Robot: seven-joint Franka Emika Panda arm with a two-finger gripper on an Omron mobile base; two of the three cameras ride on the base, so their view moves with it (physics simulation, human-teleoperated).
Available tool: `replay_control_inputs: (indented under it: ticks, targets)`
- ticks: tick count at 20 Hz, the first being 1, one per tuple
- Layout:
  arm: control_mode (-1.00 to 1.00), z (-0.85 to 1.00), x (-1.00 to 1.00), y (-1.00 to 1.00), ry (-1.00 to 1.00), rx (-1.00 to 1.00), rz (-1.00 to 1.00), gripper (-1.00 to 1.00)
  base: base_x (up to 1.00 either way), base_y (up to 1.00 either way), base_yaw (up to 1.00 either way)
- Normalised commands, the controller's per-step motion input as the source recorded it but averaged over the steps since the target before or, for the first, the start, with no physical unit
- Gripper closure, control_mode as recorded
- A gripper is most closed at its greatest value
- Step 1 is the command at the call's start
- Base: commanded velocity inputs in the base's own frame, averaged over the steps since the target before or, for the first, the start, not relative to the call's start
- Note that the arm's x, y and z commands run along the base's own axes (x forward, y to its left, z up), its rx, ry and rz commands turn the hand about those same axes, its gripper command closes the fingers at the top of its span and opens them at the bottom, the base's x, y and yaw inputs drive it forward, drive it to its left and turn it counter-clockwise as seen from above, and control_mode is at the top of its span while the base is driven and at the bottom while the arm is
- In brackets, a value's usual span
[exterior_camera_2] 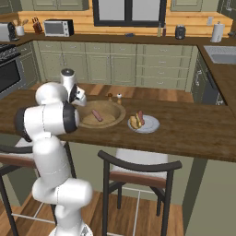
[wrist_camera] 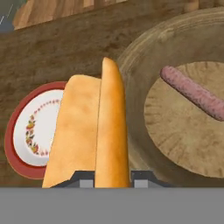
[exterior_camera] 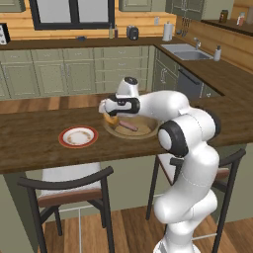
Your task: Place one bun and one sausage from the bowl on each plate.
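My gripper [wrist_camera: 112, 179] is shut on a golden bun [wrist_camera: 94, 131], held over the left rim of the wooden bowl [wrist_camera: 144, 48]. A single pink sausage [wrist_camera: 192, 94] lies inside the bowl. Left of the bowl, the red-rimmed plate [wrist_camera: 17, 135] sits bare on the counter. From the left base view, the gripper [exterior_camera: 106, 112] holds the bun [exterior_camera: 111, 119] at the bowl's [exterior_camera: 153, 129] left edge, between the sausage [exterior_camera: 129, 126] and the red plate [exterior_camera: 78, 137]. In the right base view, the pale grey plate [exterior_camera_2: 152, 126] beside the bowl [exterior_camera_2: 120, 113] carries a bun [exterior_camera_2: 134, 121] and a sausage [exterior_camera_2: 140, 119].
The things sit on a dark wooden island counter [exterior_camera: 29, 143]. Two stools [exterior_camera: 69, 185] stand under its near edge. Salt and pepper shakers [exterior_camera_2: 114, 97] stand behind the bowl. The sink [exterior_camera: 187, 52] is on the far counter.
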Motion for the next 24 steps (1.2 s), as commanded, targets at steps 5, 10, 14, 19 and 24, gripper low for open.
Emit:
replay_control_inputs:
  ticks: [5,10,14,19,24]
  targets:
    - [-1.0,0.15,0.0,0.73,0.01,0.0,0.16,1.0,0.0,0.0,0.0]
    - [-1.0,-0.02,0.0,0.71,0.01,-0.02,0.1,1.0,0.0,0.0,0.0]
    - [-1.0,-0.25,0.06,0.54,0.1,-0.11,0.0,1.0,0.0,0.0,0.0]
    - [-1.0,-0.31,0.11,0.34,0.11,-0.12,0.0,1.0,0.0,0.0,0.0]
    - [-1.0,-0.31,0.28,0.01,0.03,-0.09,-0.01,1.0,0.0,0.0,0.0]
